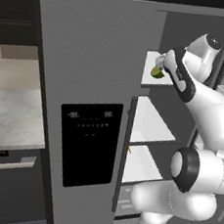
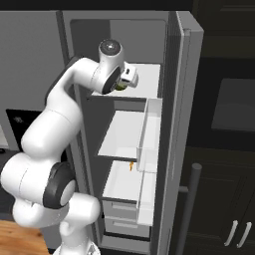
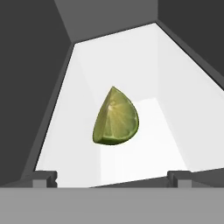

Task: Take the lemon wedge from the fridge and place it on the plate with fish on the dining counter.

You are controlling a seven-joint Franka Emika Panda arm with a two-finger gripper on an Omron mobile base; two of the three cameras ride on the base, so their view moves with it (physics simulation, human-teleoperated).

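Lemon wedge (image 3: 116, 118) lies on the fridge shelf (image 3: 175, 113), ahead between the wide-spread jaws.

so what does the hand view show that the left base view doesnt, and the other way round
Hand view alone: the two finger tips standing wide apart, the gripper open, and the lemon wedge's pale cut face.
Left base view alone: the fridge's black dispenser panel, the lower shelves, the marble counter.
Both: the wedge on the white top shelf, not gripped.
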